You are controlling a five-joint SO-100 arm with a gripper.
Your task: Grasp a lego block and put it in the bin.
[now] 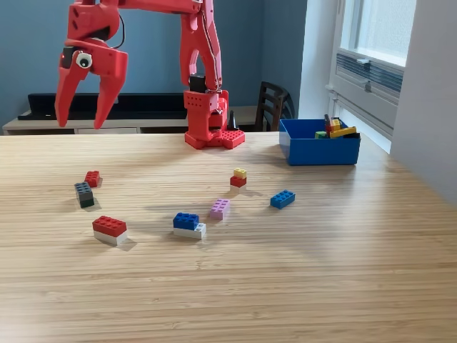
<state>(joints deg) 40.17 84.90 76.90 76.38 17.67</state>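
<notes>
My red gripper (84, 114) hangs high over the table's left side in the exterior view, fingers pointing down, open and holding nothing. Below it lie a small red lego block (92, 178) and a dark grey one (84, 194). Nearer the front sits a red-on-white block (109, 229). A blue-on-white block (188, 224), a lilac block (220, 208), a yellow-on-red block (239, 177) and a blue block (282, 199) spread across the middle. The blue bin (318, 151) stands at the back right with several blocks inside.
The arm's red base (213, 121) is fixed at the table's far edge, left of the bin. A dark chair (271, 106) stands behind the table. A window and white wall close off the exterior view's right.
</notes>
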